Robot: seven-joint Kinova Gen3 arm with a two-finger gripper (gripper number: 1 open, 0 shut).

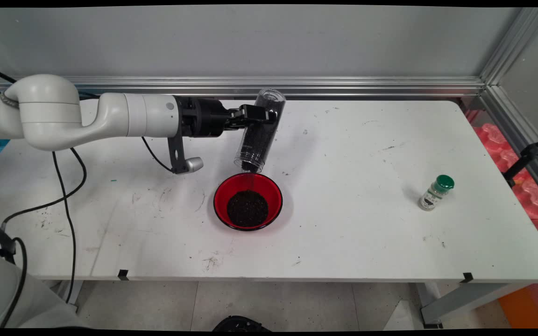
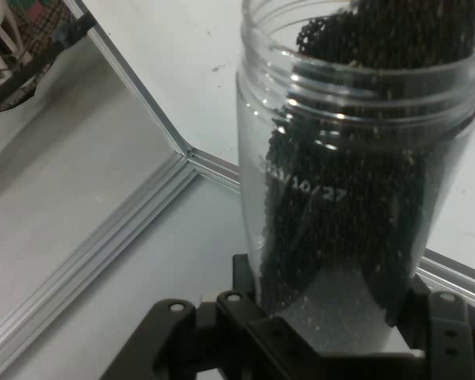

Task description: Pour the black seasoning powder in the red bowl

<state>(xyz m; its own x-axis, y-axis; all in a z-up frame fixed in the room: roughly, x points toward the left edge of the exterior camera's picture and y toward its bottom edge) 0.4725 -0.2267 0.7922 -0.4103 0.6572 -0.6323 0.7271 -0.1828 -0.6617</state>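
Observation:
My gripper (image 1: 265, 115) is shut on a clear plastic jar (image 1: 259, 131) of small black grains. The jar is tipped mouth down, almost upside down, above the far rim of a red bowl (image 1: 247, 185). A thin stream of grains falls from the jar's mouth into the bowl, where a dark heap (image 1: 247, 208) lies. In the hand view the jar (image 2: 356, 198) fills the middle, open mouth at the top and grains packed toward it, with the gripper (image 2: 332, 332) clamped around its base end.
A small spice jar with a green lid (image 1: 435, 192) stands at the table's right. Black cables (image 1: 66, 186) hang from the arm over the table's left part. An aluminium rail (image 1: 269, 86) runs along the back edge.

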